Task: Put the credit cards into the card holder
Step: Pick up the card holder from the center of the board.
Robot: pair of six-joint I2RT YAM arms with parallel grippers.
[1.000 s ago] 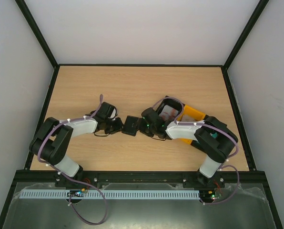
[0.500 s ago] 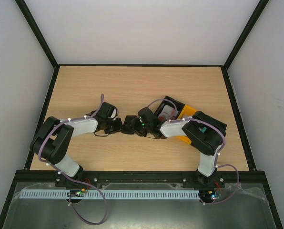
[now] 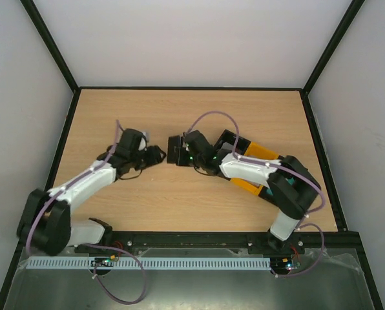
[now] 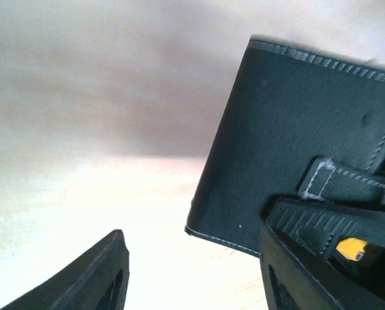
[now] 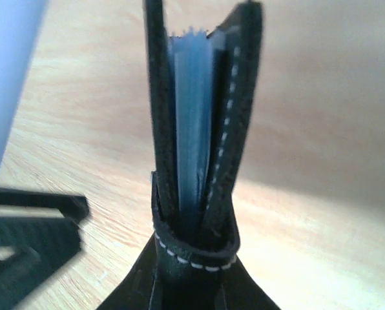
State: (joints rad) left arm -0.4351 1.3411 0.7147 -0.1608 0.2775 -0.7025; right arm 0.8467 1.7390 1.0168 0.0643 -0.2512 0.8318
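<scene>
The black card holder (image 3: pixel 176 149) is held up in the air over the table's middle, with my right gripper (image 3: pixel 185 155) shut on it. In the right wrist view the card holder (image 5: pixel 199 116) is edge-on. Its pale blue lining (image 5: pixel 194 110) shows between the two covers, and the clasp tab (image 5: pixel 196 248) wraps its base above my right gripper (image 5: pixel 191 287). My left gripper (image 3: pixel 156 154) is open just left of it. In the left wrist view the card holder (image 4: pixel 289 129) is ahead and to the right of my left gripper (image 4: pixel 192 278), not between the fingers. The credit cards are hidden.
Joined black (image 3: pixel 230 138) and yellow (image 3: pixel 261 154) bins sit right of centre, partly under my right arm. The wooden table (image 3: pixel 179 110) is ringed by a black frame, with white walls behind and at both sides.
My right gripper has closed on the card holder and carried it slightly back and left. My left gripper has opened, and the left arm has stretched out and drawn back from the holder.
</scene>
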